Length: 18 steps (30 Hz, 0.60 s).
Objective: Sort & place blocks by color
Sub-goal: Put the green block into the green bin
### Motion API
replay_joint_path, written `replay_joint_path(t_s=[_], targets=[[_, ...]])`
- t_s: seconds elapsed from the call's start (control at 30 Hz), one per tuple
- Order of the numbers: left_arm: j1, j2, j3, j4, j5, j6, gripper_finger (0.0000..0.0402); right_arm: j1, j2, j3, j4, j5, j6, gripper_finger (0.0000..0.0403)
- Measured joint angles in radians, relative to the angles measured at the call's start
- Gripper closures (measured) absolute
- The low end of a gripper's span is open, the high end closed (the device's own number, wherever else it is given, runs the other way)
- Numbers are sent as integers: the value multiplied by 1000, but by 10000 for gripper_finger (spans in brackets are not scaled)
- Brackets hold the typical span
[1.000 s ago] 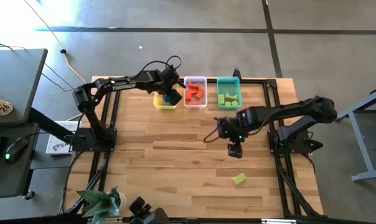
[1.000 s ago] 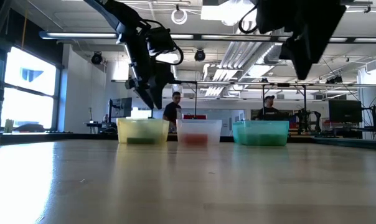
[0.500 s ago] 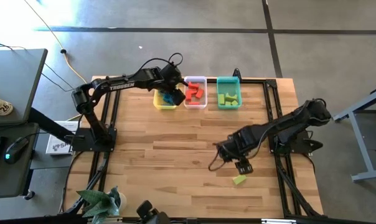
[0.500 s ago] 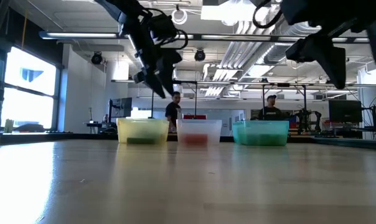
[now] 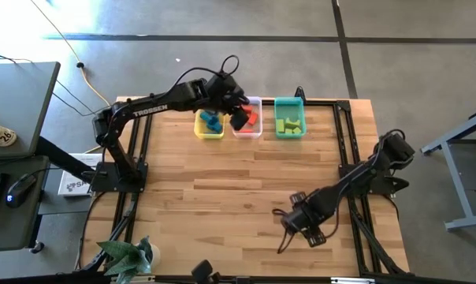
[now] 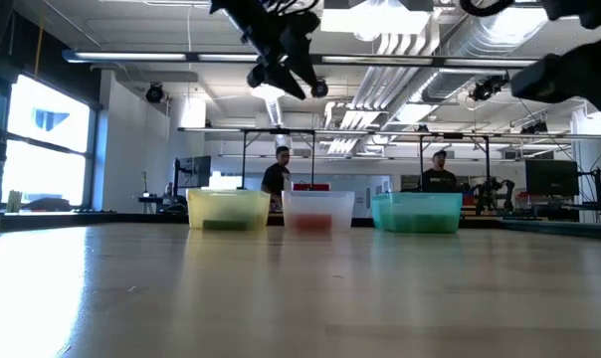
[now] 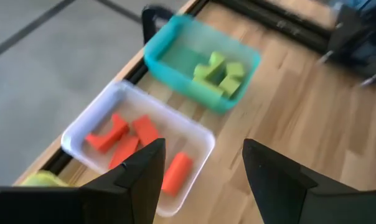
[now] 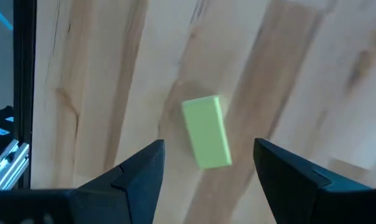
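Open right tool (image 8: 206,163) over lone yellow-green block (image 8: 206,131), bare table (image 8: 113,74) around.

A yellow-green bar-shaped block (image 8: 206,131) lies flat on the pale wooden surface (image 8: 300,74), set slightly askew to the plank grain; the right claw (image 8: 208,163) hangs above it, its two dark fingers (image 8: 133,171) spread wide to either side of the block, touching neither end; a dark frame rail (image 8: 23,93) runs along the surface's edge, well apart from the block.
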Motion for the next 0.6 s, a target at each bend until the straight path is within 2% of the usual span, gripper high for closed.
replay_joint_path(t_s=[0.27,0.6], targets=[[-26,0,52,17,-3,0,199,71,20,-93,76,86,104,171],[-25,0,52,12,-3,0,197,91,20,-222,235,68,149,171]])
